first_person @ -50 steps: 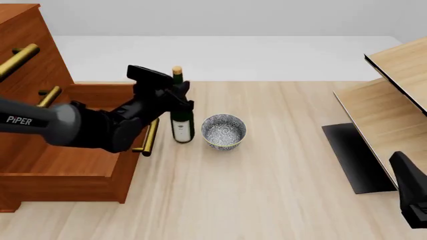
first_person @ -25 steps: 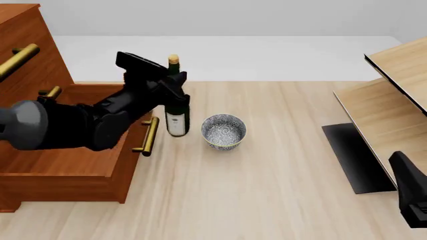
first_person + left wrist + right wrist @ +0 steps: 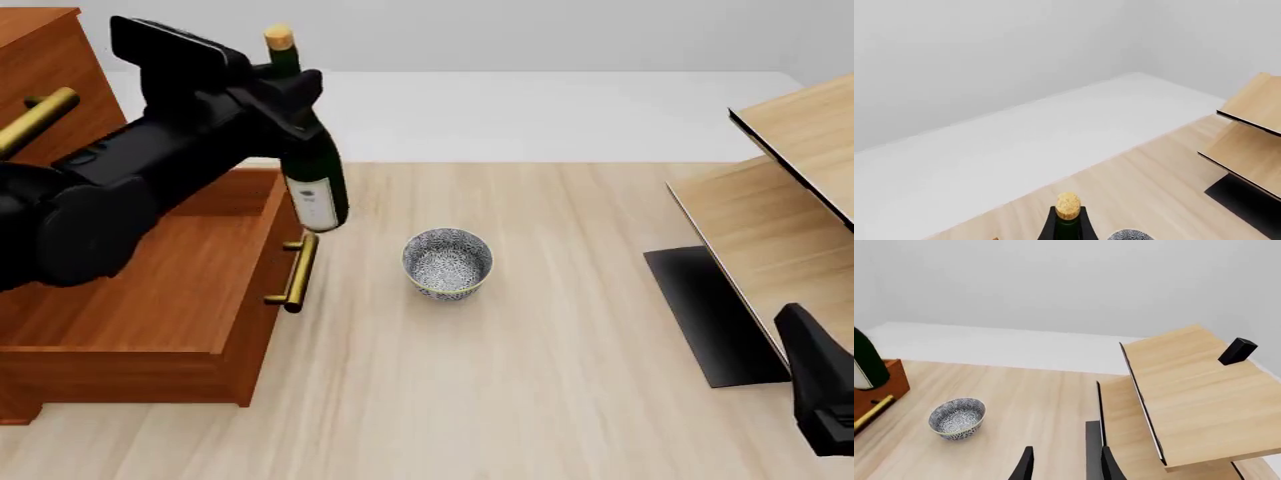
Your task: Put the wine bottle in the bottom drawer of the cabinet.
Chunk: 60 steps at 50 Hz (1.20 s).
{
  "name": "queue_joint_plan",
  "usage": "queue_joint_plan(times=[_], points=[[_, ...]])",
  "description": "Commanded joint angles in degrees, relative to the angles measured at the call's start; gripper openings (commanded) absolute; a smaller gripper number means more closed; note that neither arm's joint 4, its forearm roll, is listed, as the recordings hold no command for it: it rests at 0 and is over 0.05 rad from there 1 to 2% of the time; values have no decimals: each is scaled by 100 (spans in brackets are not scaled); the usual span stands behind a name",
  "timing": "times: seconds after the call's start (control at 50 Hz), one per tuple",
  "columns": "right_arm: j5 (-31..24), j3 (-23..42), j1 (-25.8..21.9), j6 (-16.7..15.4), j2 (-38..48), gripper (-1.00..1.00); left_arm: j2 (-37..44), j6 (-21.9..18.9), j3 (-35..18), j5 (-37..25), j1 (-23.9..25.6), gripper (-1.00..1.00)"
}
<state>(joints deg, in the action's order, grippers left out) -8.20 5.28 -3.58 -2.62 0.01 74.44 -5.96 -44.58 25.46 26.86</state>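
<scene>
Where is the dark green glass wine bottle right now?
In the front view, the dark green glass wine bottle hangs upright at upper left, gripped by the left hand, above the open reddish-brown wooden bottom drawer's front edge, left of the speckled grey-blue bowl.

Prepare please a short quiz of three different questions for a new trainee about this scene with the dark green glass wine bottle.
1. True or false: the dark green glass wine bottle is standing on the table.
2. Which end effector holds it? A) left B) right
3. Fill in: the reddish-brown wooden bottom drawer is ____.

Key: 1. False: the left end effector holds it in the air, above the drawer's front edge. 2. A; the right end effector is open, holding nothing. 3. Open.
</scene>
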Motion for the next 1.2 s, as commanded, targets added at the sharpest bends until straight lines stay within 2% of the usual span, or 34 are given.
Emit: queue_joint_plan(times=[0.02, 0.12, 0.2, 0.26, 0.4, 0.42, 0.48, 0.54, 0.64, 0.8, 0.84, 0.9, 1.0, 1.04, 1.12, 1.16, 1.2], points=[[21, 1, -4, 21, 0, 100, -886, -191, -34, -535, -75, -100], [35, -4, -14, 22, 0, 100, -1185, -121, -223, -921, -301, -100], [52, -14, -38, 27, 0, 100, -1168, 61, -584, -1396, -694, -100], [51, -11, -48, 27, 0, 100, -1350, 170, -688, -1677, -694, -100], [52, 6, -56, 26, 0, 100, -1634, -97, -856, -2193, -713, -100], [64, -7, -60, 21, 0, 100, -1725, 8, -906, -2265, -755, -100], [92, -40, -68, 19, 0, 100, -1759, -276, -913, -2389, -847, -100], [121, -67, -93, 23, 0, 100, -1831, -111, -971, -2616, -837, -100], [164, -95, -111, 40, 0, 100, -1984, -270, -996, -2842, -993, -100], [258, -173, -146, 54, 1, 100, -2155, -278, -1051, -3212, -1136, -100], [268, -173, -153, 74, 0, 100, -2166, -378, -1137, -3381, -1179, -100], [280, -181, -177, 94, 0, 100, -2130, -31, -1391, -3689, -1330, -100], [324, -186, -198, 116, 1, 100, -2034, -238, -1567, -4055, -1524, -100], [345, -190, -207, 142, 1, 100, -2018, -56, -1700, -4241, -1593, -100], [414, -253, -208, 153, 0, 100, -2007, -301, -1850, -4522, -1605, -100], [448, -282, -196, 166, 0, 100, -1874, -173, -2004, -4780, -1624, -100], [481, -304, -195, 196, 0, 100, -1877, -226, -2057, -4819, -1695, -100]])
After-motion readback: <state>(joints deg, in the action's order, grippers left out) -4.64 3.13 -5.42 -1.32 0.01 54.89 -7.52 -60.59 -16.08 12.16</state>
